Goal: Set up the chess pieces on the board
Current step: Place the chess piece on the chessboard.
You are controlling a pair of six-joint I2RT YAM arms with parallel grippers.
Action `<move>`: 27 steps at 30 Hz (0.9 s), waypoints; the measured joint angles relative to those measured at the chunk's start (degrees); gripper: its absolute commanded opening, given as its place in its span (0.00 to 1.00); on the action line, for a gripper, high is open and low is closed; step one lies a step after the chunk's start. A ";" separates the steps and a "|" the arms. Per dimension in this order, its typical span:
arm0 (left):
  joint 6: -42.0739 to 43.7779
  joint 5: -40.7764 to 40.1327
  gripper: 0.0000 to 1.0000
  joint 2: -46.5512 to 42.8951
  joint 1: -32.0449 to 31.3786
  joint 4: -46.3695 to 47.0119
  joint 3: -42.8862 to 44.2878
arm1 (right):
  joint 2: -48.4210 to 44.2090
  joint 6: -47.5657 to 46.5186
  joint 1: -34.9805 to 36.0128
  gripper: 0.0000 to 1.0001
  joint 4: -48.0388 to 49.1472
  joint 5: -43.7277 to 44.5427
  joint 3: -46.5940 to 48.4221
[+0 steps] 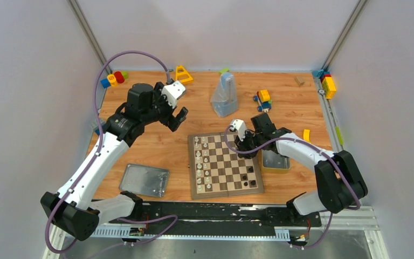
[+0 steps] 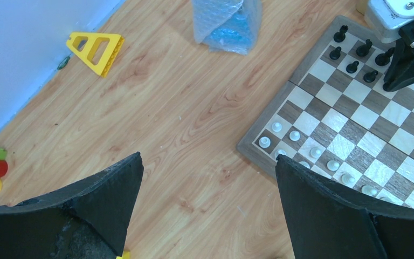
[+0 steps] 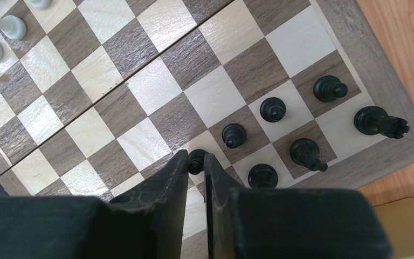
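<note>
Letting go of a small black piece (image 3: 196,160) with the right gripper (image 3: 195,157) at the moment, fingers (image 3: 161,194) just opening around its head, low over the board (image 1: 233,168) near a black-side corner. I'm not seeing whether the base is touching down. I'm guessing it's a pawn going onto a square beside the other black pieces (image 3: 273,109), which are bunching up in both corners on that side. The white pieces (image 1: 202,162) are lining the board's opposite edge.

Reply: How's something that tiny behaving in the claw? And what's the left arm doing?

Me: I'm treating it as near weightless, hard and smooth, so I'm expecting it to be slippery and to twist or pop out if the pinch is off-centre. I'm thinking the spot to take these is high on the stem, just under the head, fingers coming straight down so the base is landing flat. The neighbours are standing close, and one knock is probably tipping several, so I'm planning on going slow. The left gripper (image 2: 207,162) is hovering wide open, holding nothing, over the tabletop (image 2: 194,108) off the board's white-side edge. A yellowish tin (image 1: 275,162) is sitting just beside the board's black-side edge.
</note>
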 measured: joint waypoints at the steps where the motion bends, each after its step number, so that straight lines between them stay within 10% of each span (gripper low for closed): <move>1: 0.00 0.00 1.00 0.00 0.00 0.00 0.02 | 0.00 -0.02 0.00 0.23 0.00 0.07 0.00; 27: 0.00 0.44 1.00 0.00 0.00 -0.02 -0.09 | -11.98 0.50 -2.99 0.34 -4.48 1.66 0.00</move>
